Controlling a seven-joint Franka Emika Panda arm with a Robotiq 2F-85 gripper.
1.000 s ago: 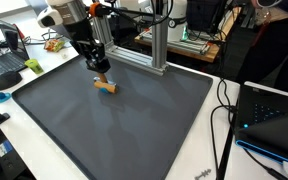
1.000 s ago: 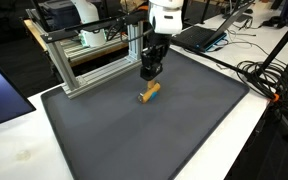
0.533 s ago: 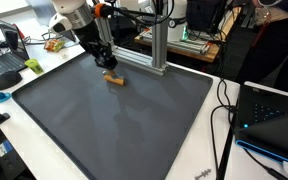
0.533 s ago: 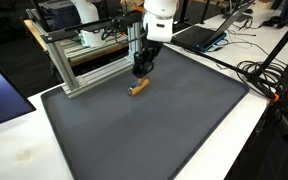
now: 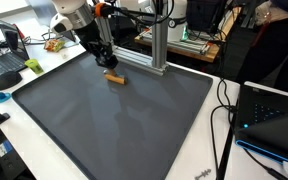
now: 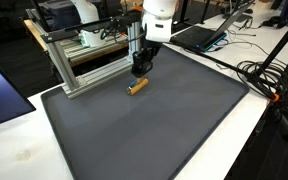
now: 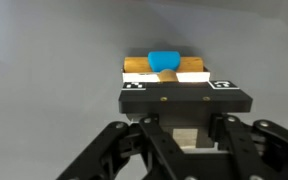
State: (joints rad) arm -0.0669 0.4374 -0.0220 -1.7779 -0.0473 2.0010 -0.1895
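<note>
A small tan wooden piece [image 5: 112, 79] hangs low over the dark grey mat [image 5: 134, 120], close to the aluminium frame. My gripper [image 5: 106, 68] stands over it, shut on its upper end. The same piece [image 6: 137, 87] shows under the gripper [image 6: 140, 73] in both exterior views. In the wrist view the wooden piece [image 7: 144, 67] sits crosswise beyond the gripper [image 7: 176, 112], with a blue part [image 7: 165, 60] on top. The black marker plate hides the fingertips there.
An aluminium frame [image 5: 156, 45] stands at the mat's edge right behind the gripper, also seen as the frame [image 6: 84, 60]. Laptops [image 5: 274, 115] and cables [image 6: 264, 75] lie on the white table around the mat.
A second ago the gripper and the wooden piece were nearer the mat's middle; both moved toward the aluminium frame. Little has moved in the last half second.
</note>
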